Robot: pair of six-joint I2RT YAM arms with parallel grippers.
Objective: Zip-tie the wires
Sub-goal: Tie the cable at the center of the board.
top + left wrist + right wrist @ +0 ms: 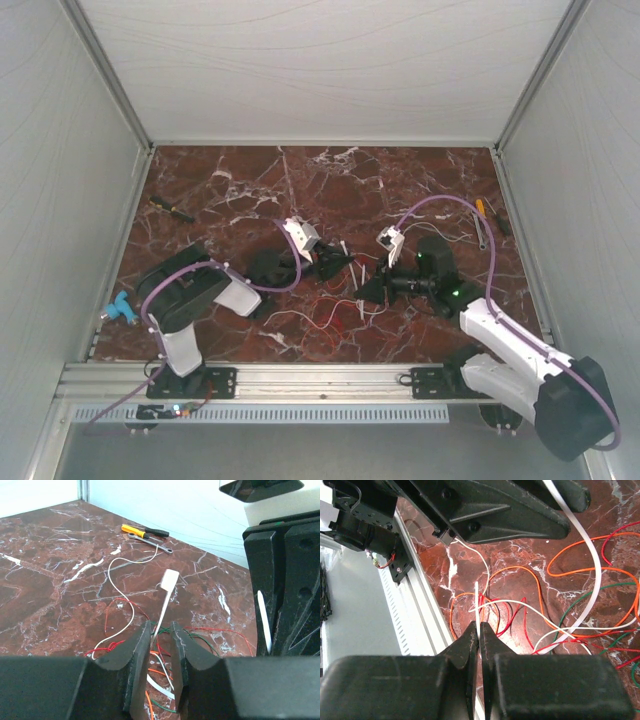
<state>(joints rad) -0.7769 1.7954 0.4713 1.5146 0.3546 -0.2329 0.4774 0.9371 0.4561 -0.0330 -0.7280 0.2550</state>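
The wires (320,315) are thin red, orange, white and green strands in loose loops on the marble between the arms; they show in the left wrist view (120,615) and right wrist view (520,610). The zip tie (170,580) rises head-up through the gap of my left gripper (160,627), leaning on the left finger; the jaws stand apart. Its flat strip (592,570) curves down among the wires. My right gripper (480,627) is shut on the zip tie's thin tail, seen edge-on. In the top view, the left gripper (335,262) and right gripper (368,285) nearly meet.
A yellow-handled screwdriver (145,531) and a wrench (150,542) lie at the far right by the wall (482,218). Another screwdriver (172,208) lies far left. A blue item (118,310) sits at the left edge. The aluminium rail (415,610) runs along the near edge.
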